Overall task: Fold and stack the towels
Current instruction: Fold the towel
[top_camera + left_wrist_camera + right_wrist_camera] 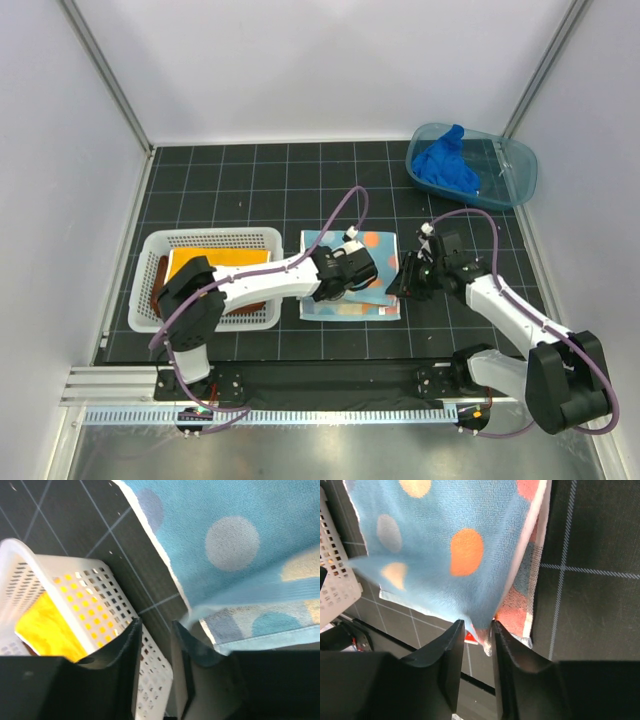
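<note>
hovering at the folded blue spotted towel, left gripper and right gripper both show jaws slightly parted, unclenched.

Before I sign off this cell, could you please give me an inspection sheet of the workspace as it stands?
Surface: black gridded mat, lying flat.
Job's things: spotted towel part-folded at centre; yellow-orange towel and rust-brown towel in the white basket; royal blue towel crumpled in the blue tub.
Clutter: nothing seen.
Grippers: left gripper and right gripper at the spotted towel's opposite edges, cloth drawn up to each; grip unclear.
Cables: purple cables loop above both arms, no snag seen.
Surroundings: white walls, metal frame posts.
</note>
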`<action>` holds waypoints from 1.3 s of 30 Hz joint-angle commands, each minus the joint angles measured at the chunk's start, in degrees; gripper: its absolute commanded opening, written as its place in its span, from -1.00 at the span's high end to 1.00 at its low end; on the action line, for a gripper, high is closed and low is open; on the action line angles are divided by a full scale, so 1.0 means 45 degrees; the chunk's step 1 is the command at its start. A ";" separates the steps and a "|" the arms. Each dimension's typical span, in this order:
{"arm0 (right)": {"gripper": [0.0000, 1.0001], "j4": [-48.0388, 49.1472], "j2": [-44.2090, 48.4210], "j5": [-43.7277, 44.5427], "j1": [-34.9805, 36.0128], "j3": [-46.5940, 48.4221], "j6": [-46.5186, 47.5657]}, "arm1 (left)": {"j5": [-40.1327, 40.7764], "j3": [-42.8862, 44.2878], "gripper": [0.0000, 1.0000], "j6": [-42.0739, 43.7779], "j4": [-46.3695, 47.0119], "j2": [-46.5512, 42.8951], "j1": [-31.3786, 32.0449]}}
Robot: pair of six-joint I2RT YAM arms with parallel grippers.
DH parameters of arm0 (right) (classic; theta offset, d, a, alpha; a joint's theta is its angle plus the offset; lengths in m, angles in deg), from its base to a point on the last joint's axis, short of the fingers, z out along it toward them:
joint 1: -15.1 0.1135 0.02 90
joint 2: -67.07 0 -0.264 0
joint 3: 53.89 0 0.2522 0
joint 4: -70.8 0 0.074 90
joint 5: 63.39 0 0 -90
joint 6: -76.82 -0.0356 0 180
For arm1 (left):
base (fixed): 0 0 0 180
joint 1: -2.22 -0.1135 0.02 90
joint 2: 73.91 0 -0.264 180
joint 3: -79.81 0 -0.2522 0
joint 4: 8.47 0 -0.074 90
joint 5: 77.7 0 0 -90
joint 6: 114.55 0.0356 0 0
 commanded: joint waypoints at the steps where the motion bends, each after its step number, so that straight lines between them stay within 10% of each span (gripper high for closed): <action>1: 0.24 -0.0118 0.0474 0.0382 0.0109 0.0040 -0.0181 | -0.0468 -0.0239 0.31 -0.0981 0.0229 -0.0836 0.0117; 3: 0.14 -0.0448 0.0689 0.0558 0.0187 0.0137 -0.0123 | -0.0994 -0.0452 -0.03 -0.1255 0.0579 -0.1500 0.0117; 9: 0.10 -0.0802 0.0846 0.1221 0.0304 0.0099 -0.0162 | -0.1097 -0.1371 -0.15 -0.3026 0.1617 -0.2770 0.0078; 39: 0.24 -0.0451 0.0983 0.3977 0.1652 -0.0643 -0.1216 | -0.3867 -0.3910 0.16 -0.7134 0.3530 -0.1815 -0.1796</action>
